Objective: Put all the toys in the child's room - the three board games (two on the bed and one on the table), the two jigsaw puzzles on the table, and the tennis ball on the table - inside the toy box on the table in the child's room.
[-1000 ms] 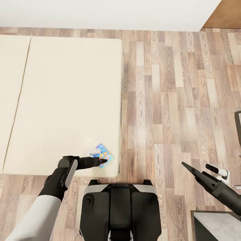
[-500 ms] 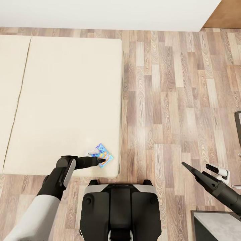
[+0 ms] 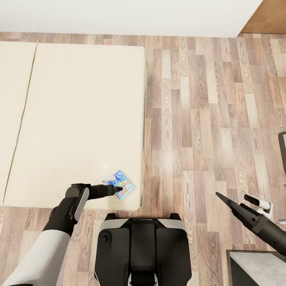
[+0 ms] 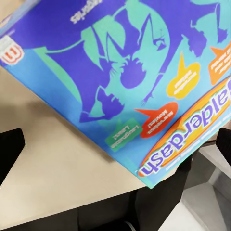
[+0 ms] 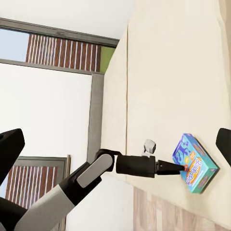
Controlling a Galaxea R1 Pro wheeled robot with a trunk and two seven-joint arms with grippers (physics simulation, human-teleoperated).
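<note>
Your left pincer (image 3: 118, 190) is at the near edge of the board game (image 3: 120, 184), and in the left wrist view its fingertips (image 4: 9, 147) stand wide apart on either side of the box, so it is open and has not clamped yet. Your right pincer (image 3: 221, 196) hangs over the floor (image 3: 206, 119), well apart from the bed, and I cannot tell whether its fingers are parted.

The bed (image 3: 75, 119) is bare beige mattress apart from that box, which lies flat near the bed's near corner, close to the edge.

Judged from this, the task is at an early stage: this game is not yet lifted, and carrying it to the toy box remains ahead.
</note>
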